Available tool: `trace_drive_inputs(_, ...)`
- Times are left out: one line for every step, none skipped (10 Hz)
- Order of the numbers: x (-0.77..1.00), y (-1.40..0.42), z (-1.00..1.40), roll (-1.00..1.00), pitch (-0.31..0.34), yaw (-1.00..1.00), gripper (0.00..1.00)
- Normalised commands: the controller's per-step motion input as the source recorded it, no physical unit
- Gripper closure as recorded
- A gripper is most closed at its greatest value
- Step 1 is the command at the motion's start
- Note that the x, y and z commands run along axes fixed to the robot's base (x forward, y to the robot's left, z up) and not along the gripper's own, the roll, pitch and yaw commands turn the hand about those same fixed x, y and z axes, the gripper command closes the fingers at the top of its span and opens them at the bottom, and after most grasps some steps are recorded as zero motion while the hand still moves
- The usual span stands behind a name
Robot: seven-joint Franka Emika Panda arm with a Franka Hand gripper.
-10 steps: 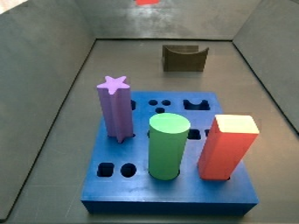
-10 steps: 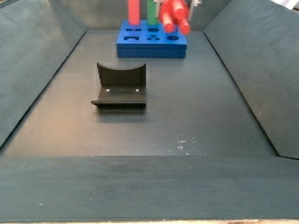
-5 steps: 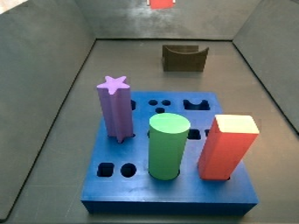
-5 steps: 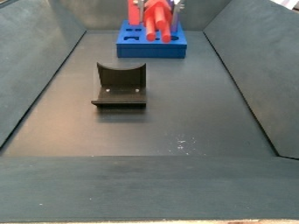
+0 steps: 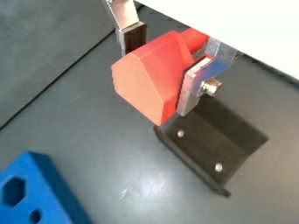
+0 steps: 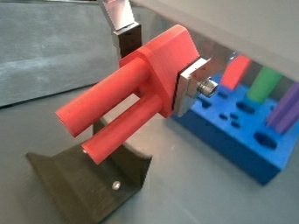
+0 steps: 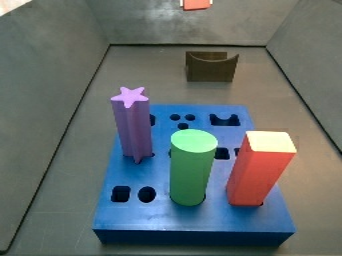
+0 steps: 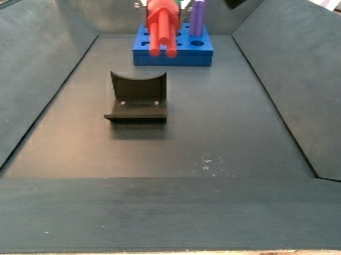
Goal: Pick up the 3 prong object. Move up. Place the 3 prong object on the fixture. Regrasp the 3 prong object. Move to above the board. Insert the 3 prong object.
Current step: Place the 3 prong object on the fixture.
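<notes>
My gripper (image 5: 163, 70) is shut on the 3 prong object (image 5: 152, 77), a red plastic piece. Its base sits between the silver fingers (image 5: 201, 80), and its rod-like prongs (image 6: 114, 118) point out and down in a wrist view. I hold it in the air above the fixture (image 5: 219, 150), a dark notched block on the floor, also seen in both side views (image 7: 211, 66) (image 8: 136, 98). The red piece shows at the top edge of both side views (image 7: 197, 4) (image 8: 163, 28). The blue board (image 7: 134, 215) lies apart from the fixture, also in a wrist view (image 6: 233, 140).
On the board stand a purple star peg (image 7: 131, 125), a green cylinder (image 7: 190, 168) and a tall red-orange block (image 7: 261, 168). Grey sloped walls (image 7: 54, 120) enclose the dark floor on both sides.
The gripper has carried the 3 prong object sideways, high up: rightward in one side view, leftward in the other. The board, pegs and fixture have not moved.
</notes>
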Motion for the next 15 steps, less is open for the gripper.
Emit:
trace_drive_inputs(0.80,0.05,-0.03,-1.00,0.134,-0.12,1.00)
trace_drive_inputs(0.69,0.05,-0.03,-0.96,0.132,-0.14,1.00)
trace_drive_inputs(0.60,0.05,-0.02,-0.76,0.097,-0.14,1.00)
trace_drive_inputs(0.52,0.05,-0.02,-0.60,0.075,-0.14,1.00)
trace_drive_inputs(0.42,0.05,-0.02,-0.38,0.053,-0.13,1.00)
trace_drive_inputs(0.35,0.04,-0.02,-0.25,0.043,-0.12,1.00)
trace_drive_inputs(0.26,0.03,-0.01,-0.18,0.036,-0.10,1.00)
trace_drive_inputs(0.17,0.04,-0.01,-0.17,0.033,-0.09,1.00)
trace_drive_inputs(0.13,0.13,-1.00,-1.00,0.225,-0.01,1.00)
trace_drive_inputs(0.13,0.14,-1.00,-1.00,0.216,-0.02,1.00)
trace_drive_inputs(0.15,0.14,-1.00,-0.98,0.252,-0.09,1.00)
trace_drive_inputs(0.16,0.14,-1.00,-0.83,0.244,-0.13,1.00)
trace_drive_inputs(0.17,0.14,-1.00,-0.68,0.212,-0.17,1.00)
trace_drive_inputs(0.18,0.14,-1.00,-0.52,0.175,-0.20,1.00)
trace_drive_inputs(0.19,0.15,-1.00,-0.31,0.121,-0.22,1.00)
